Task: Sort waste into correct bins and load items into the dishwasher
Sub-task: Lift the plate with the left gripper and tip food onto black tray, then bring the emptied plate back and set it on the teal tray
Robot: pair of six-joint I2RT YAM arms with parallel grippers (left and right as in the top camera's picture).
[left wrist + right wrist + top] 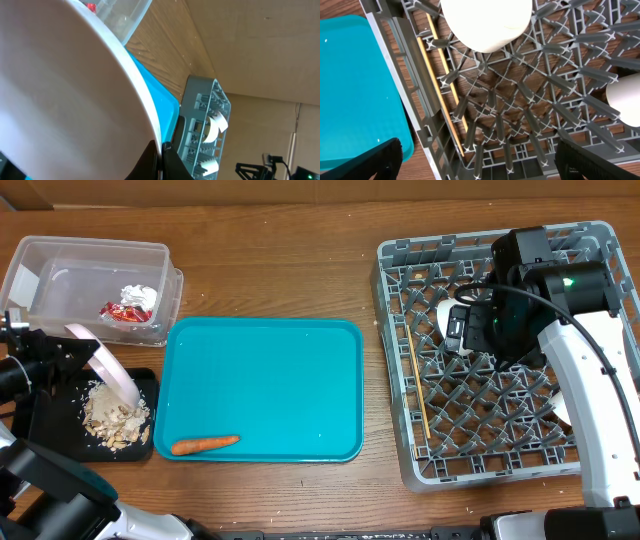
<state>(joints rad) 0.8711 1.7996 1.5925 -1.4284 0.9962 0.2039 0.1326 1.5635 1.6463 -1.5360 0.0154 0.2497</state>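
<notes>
My left gripper [72, 352] is shut on the rim of a white plate [112, 370] and holds it tilted over the black tray [150, 385]. Beige food scraps [115, 420] lie in that tray. In the left wrist view the plate [65, 90] fills the left part of the frame, with the jaws [160, 161] pinching its edge. The clear tub [70, 275] holds the red wrapper [122, 311] and the white tissue [140, 293]. The carrot [204, 444] lies on the teal tray [270, 370]. My right gripper [480, 330] is open over the grey dish rack [400, 380], its fingers [480, 165] empty. A white cup [485, 20] and the chopsticks [440, 85] are in the rack.
A second white dish [625, 97] stands at the rack's right side, partly hidden by the right arm in the overhead view. The chopsticks [418, 395] lie along the rack's left wall. The teal tray sits between the bins and the rack.
</notes>
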